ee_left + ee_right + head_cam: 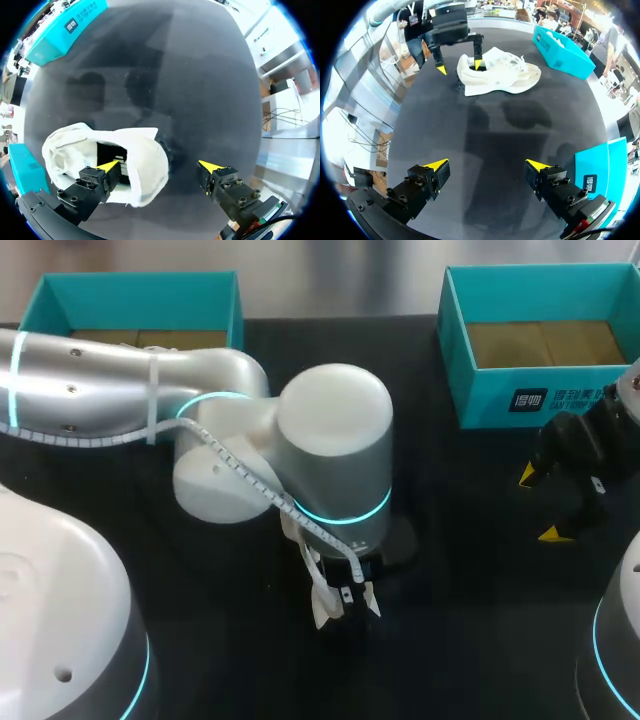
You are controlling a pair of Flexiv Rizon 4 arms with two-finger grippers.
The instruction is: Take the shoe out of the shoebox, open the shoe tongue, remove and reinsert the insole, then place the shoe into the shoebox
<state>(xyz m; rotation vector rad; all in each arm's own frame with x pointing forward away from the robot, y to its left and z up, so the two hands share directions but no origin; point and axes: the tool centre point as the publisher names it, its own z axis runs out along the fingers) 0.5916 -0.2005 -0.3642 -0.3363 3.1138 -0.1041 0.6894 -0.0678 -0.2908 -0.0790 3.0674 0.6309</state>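
A white sneaker (140,165) lies on its side on the black table (200,90). My left gripper (159,166) stands open at its heel. One yellow-tipped finger (107,166) is inside the dark shoe opening, the other finger (211,167) is outside past the heel. In the right wrist view the sneaker (505,77) lies far ahead, with the left gripper (459,66) over its heel end. My right gripper (487,165) is open and empty above bare table. In the head view my left arm's wrist (335,455) hides almost all of the shoe, and the right gripper (540,504) hovers at the right.
Two open teal shoebox halves stand at the table's far edge, one at the back left (140,300) and one at the back right (470,380). My left arm stretches from the left across the table's middle.
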